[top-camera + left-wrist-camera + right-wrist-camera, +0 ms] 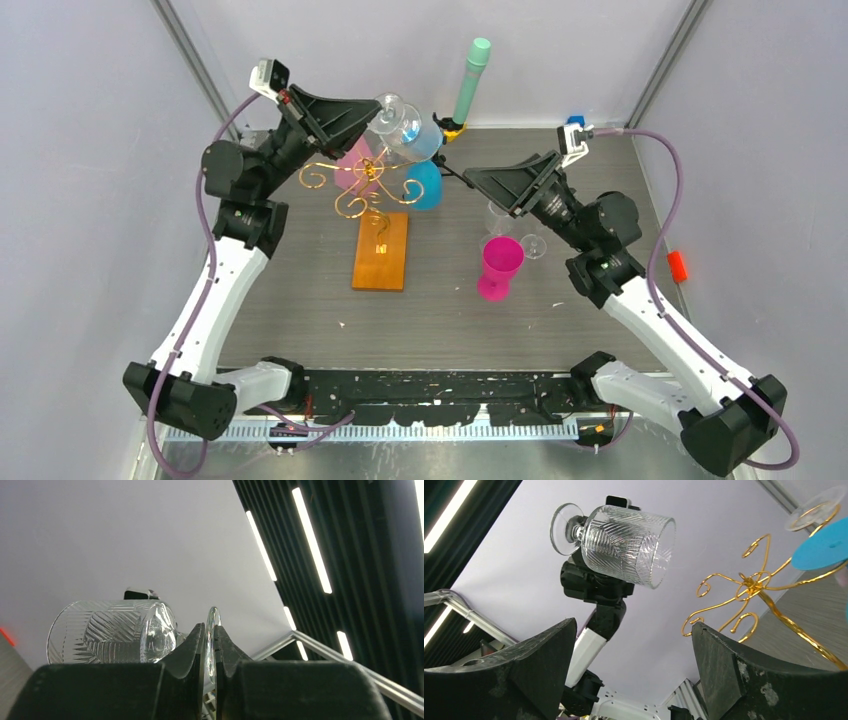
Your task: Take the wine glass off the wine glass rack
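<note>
Pinching the thin round foot of the wine glass [112,632] edge-on, my left gripper [210,635] is clamped tight on it. The glass lies on its side in the air. It is clear, with a short stem and a wide bowl cut all over in slanting herringbone lines. From my right wrist it shows apart from the wine glass rack [749,587], off to one side of the curled gold wire arms and not touching them. My right gripper [634,630] gapes wide, with nothing between its fingers.
</note>
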Robot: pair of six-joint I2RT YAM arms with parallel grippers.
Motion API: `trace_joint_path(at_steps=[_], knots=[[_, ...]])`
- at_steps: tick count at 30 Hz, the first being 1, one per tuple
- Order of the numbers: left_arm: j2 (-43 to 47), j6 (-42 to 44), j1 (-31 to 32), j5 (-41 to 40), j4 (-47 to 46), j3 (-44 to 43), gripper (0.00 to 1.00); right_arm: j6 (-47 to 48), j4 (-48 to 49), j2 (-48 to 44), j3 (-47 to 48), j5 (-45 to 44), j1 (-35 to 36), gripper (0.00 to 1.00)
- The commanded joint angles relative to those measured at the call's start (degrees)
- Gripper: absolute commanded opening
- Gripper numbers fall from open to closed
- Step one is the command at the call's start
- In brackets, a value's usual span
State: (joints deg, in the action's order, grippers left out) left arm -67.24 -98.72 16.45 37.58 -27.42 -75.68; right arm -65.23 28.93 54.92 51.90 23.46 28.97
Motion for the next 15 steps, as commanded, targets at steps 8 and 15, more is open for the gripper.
trace_joint_path(at_steps=[8,15], knots=[[4.83,-11.87,4.72,-12.47,-8.26,7.77,0.00,-0.46,15.83,6.58,3.43,-2.18,5.76,0.92],[5.28,-12.91,6.05,-13.27,-5.99,7.80,0.00,-0.35,23.32,10.56,5.28,-0.61,7.06,0.91]])
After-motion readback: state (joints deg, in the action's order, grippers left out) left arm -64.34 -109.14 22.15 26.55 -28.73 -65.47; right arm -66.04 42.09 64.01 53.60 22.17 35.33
